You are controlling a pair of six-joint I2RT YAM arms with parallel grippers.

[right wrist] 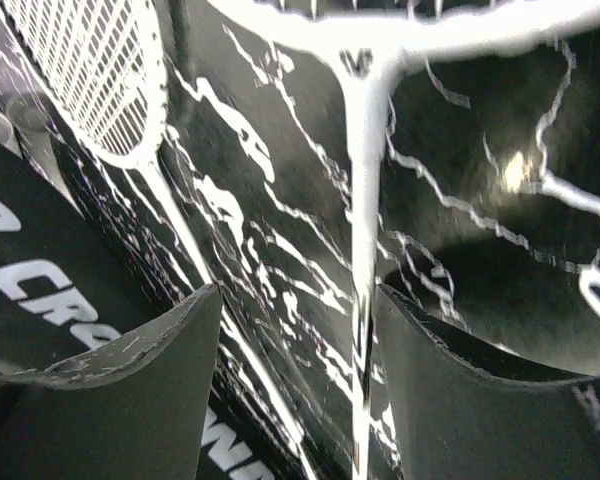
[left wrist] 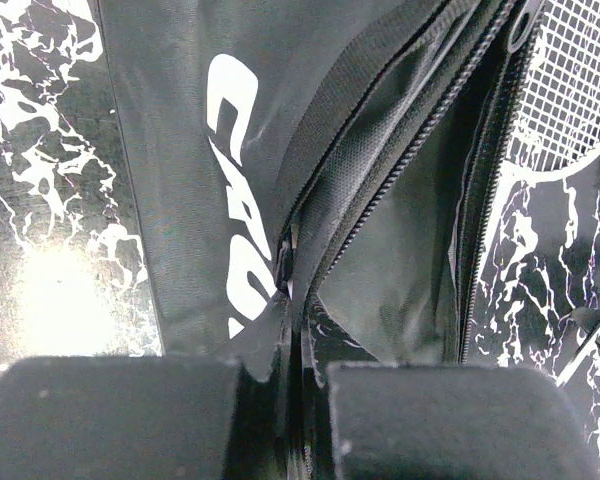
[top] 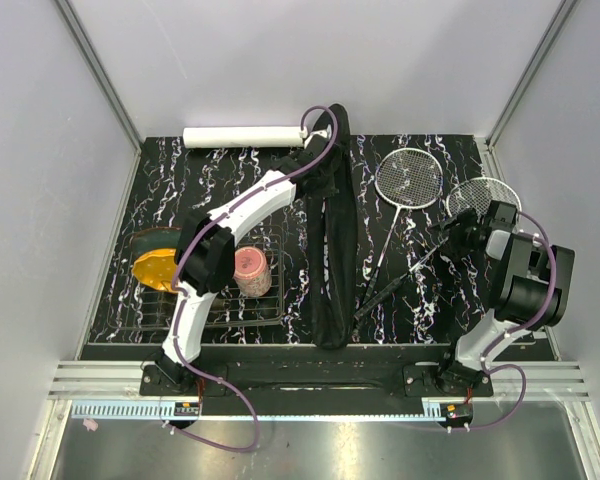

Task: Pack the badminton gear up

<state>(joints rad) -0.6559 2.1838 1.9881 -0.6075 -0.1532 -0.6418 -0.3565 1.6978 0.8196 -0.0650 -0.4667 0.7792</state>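
The long black CROSSWAY bag (top: 330, 240) lies lengthwise in the middle of the table, its zipper open (left wrist: 400, 170). My left gripper (top: 320, 152) is at the bag's far end, shut on a flap of fabric by the zipper (left wrist: 305, 365). Two white-strung rackets lie to the right of the bag, the left one (top: 410, 177) and the right one (top: 477, 197). My right gripper (top: 450, 228) is open around the right racket's shaft (right wrist: 365, 300), which runs close to the right finger (right wrist: 460, 400). The white tube (top: 242, 136) lies at the far edge. No shuttlecocks show.
A pink cup (top: 251, 270) stands on a wire rack (top: 220, 310) at the near left. A yellow-black object (top: 155, 262) lies to its left. Grey walls close in the table on three sides.
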